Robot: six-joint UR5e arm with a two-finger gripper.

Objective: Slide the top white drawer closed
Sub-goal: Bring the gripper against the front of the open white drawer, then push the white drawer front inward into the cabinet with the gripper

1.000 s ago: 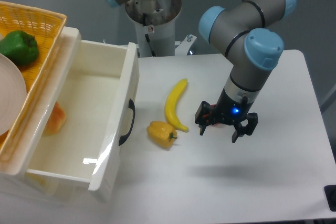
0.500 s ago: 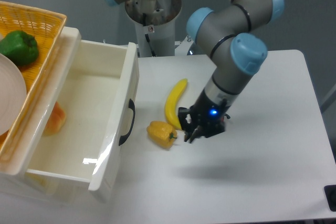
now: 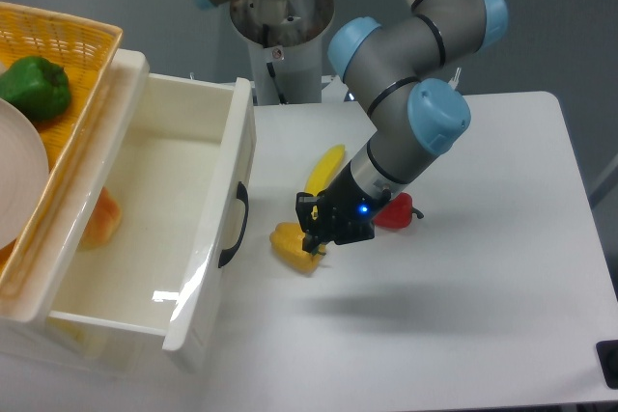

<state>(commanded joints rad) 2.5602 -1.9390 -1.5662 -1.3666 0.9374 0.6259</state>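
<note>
The top white drawer (image 3: 169,209) stands pulled far out to the right, its glossy front panel with a black curved handle (image 3: 233,225) facing the table. An orange object lies inside it at the left. My gripper (image 3: 321,228) hangs well above the table a short way right of the drawer front, above the yellow pepper (image 3: 293,245) and the banana's lower end. Its fingers point toward the drawer; how far apart they stand is not clear from this angle. Nothing shows between them.
A yellow banana (image 3: 323,173) and a red pepper (image 3: 396,210) lie on the white table (image 3: 483,287) by the arm. A wicker basket (image 3: 58,74) with a green pepper (image 3: 34,89) and a white plate sits on the cabinet at the left. The robot base (image 3: 280,26) stands behind.
My gripper has swung left across the table, from right of the banana to over the yellow pepper, uncovering the red pepper. The drawer has not moved.
</note>
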